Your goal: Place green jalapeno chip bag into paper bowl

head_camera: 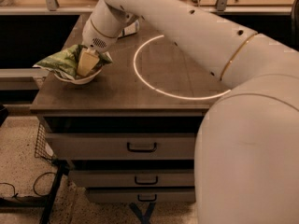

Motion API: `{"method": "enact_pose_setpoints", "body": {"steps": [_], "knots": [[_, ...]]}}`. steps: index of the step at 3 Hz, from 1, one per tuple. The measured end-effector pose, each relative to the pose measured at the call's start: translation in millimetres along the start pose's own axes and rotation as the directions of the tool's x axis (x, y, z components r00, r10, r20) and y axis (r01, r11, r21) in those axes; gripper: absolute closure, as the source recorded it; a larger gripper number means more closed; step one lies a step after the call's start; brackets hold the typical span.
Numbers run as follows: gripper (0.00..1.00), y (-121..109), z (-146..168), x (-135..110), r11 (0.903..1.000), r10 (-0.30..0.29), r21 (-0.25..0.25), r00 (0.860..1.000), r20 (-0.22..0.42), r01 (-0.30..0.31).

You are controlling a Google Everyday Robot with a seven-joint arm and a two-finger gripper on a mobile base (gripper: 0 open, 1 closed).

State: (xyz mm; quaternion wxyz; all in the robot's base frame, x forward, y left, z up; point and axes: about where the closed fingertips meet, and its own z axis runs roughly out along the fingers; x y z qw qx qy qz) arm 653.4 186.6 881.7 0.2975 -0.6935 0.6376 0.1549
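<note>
The claw is being held low over the paper bowl in the upper left of the frame, its tan end being pressed against the green jalapeno chip bag; whether it is apart or clamped on the bag cannot be told. The bag is being carried inside the bowl, its crinkled left end spilling over the rim, and the bowl is being borne near the left edge of the dark bench. The white arm is being stretched in from the right of the frame.
</note>
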Motion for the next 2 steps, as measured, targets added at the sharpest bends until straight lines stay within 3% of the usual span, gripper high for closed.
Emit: {"method": "enact_pose_setpoints", "body": {"steps": [1,2], "knots": [[0.0,0.8,1.7,-0.3,1.0,-0.001,-0.003,1.0,0.0,0.001],[0.0,0.8,1.8,-0.3,1.0,-0.001,-0.003,1.0,0.0,0.001]]}}
